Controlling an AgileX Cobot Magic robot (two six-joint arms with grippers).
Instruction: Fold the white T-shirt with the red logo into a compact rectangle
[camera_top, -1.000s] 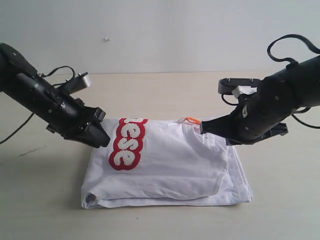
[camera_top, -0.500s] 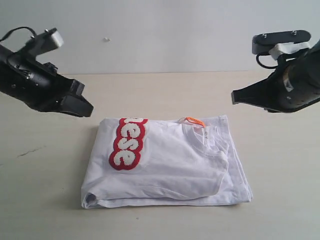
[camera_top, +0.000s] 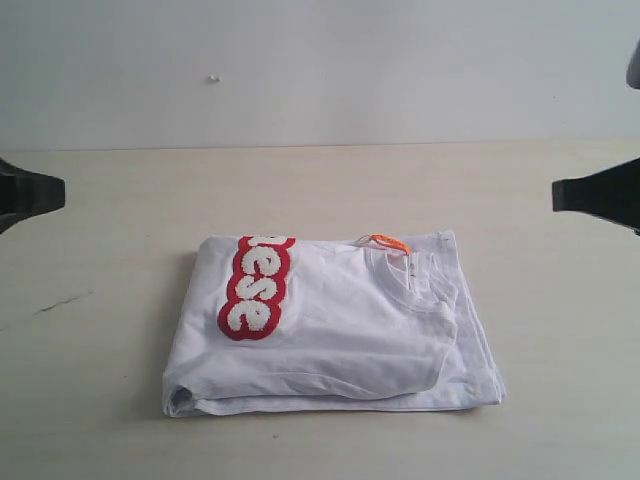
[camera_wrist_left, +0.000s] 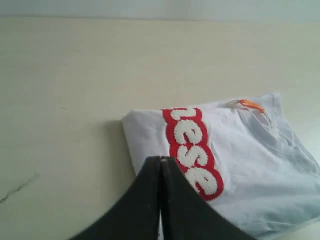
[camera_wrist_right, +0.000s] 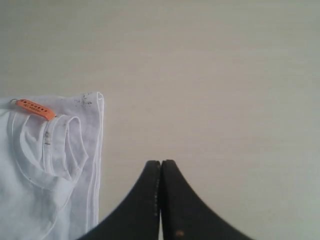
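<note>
The left gripper (camera_wrist_left: 160, 165) and right gripper (camera_wrist_right: 160, 167) are clenched empty, well apart from the white T-shirt (camera_top: 340, 330), which lies on the table (camera_top: 120, 200) as a folded rectangle, red logo (camera_top: 255, 288) on top, so nothing looks left to hold.

You have a white T-shirt (camera_top: 340, 345) of soft, matt cloth, lightly creased. Its red logo (camera_top: 255, 288) looks fuzzy like towelling, with woolly white letters. The orange neck tag (camera_top: 386, 241) looks smoother. The bench (camera_top: 330, 190) is pale, smooth and matt. The left hand (camera_wrist_left: 161, 161) and right hand (camera_wrist_right: 161, 164) look like matt black plastic.
</note>
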